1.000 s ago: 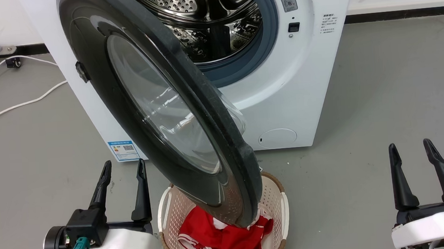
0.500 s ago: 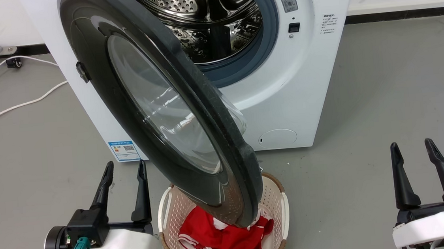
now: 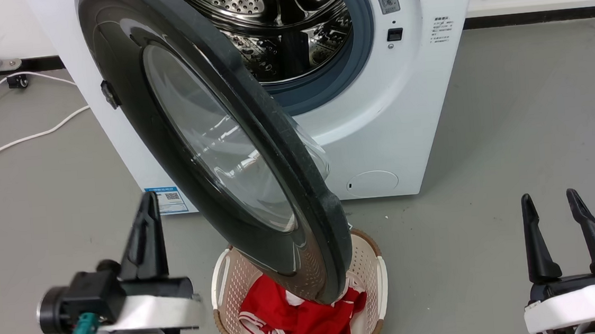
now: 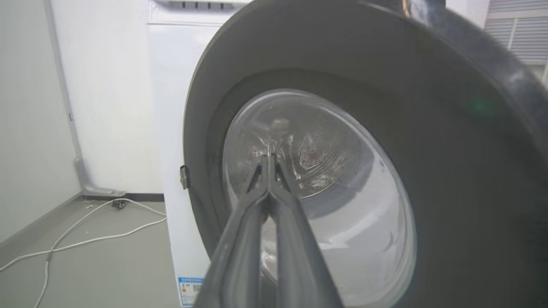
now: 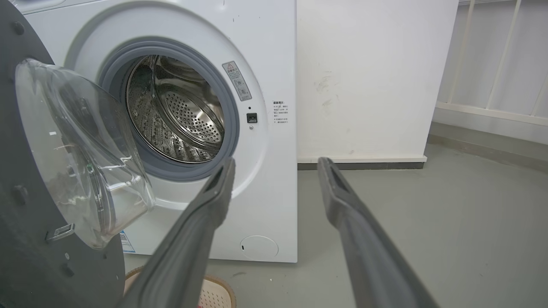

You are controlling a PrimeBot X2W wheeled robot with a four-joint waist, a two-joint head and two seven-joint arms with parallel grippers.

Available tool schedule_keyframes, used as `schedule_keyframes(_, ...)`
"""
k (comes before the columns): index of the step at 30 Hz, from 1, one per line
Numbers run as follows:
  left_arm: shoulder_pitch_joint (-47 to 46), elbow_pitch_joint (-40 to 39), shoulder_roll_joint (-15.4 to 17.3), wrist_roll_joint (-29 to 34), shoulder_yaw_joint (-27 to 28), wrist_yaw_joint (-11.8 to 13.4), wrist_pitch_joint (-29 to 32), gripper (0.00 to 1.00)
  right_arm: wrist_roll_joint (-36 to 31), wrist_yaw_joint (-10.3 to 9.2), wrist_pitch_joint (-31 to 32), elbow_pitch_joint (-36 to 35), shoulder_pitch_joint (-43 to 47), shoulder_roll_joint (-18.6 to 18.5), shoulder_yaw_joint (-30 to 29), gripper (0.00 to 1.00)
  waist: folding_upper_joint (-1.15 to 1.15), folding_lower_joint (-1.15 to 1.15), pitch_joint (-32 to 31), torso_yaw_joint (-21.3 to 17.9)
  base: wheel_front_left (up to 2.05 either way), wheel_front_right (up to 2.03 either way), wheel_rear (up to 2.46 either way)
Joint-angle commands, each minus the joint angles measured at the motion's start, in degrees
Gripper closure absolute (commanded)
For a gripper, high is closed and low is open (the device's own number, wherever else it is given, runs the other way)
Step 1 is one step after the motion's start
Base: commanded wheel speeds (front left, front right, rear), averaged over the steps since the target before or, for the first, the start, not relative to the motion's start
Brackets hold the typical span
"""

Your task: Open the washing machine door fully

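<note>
Your left gripper (image 3: 146,201) has its two fingers pressed flat together with nothing between them, and in the left wrist view they point at the outer glass of the washing machine door (image 3: 210,142). Your right gripper (image 3: 548,197) sits low on the right with its fingers spread apart and empty, well clear of the door. The door stands partly swung out from the washing machine (image 3: 379,128), its lower rim hanging over a cream basket (image 3: 376,272) that holds red cloth (image 3: 299,321).

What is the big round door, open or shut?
Open, partway. The washing machine door stands out at an angle from the washing machine, and the shiny steel drum shows behind it.
</note>
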Motion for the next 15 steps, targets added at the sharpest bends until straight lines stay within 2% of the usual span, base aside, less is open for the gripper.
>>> schedule_keyframes(1,-1.15,-1.02,-0.03,-0.29,0.25,0.39,-0.15,1.00,0.40,-0.04,-0.34,0.11,-0.04,0.18,-0.02,0.00,0.00,0.00,0.04,0.00,0.00,0.00,0.00)
schedule_keyframes(10,-4.71,-20.41,-0.03,-1.02,-0.29,3.25,-0.15,1.00,0.94,-0.04,-0.65,0.76,-0.58,0.16,-0.01,0.00,0.00,0.00,0.22,0.11,0.00,0.00,0.00)
schedule_keyframes(15,-8.59,-30.49,-0.03,-1.37,-3.76,3.69,-0.15,1.00,1.05,-0.03,-0.94,1.14,-0.96,0.16,-0.21,0.00,0.00,0.00,0.57,0.12,0.00,0.00,0.00)
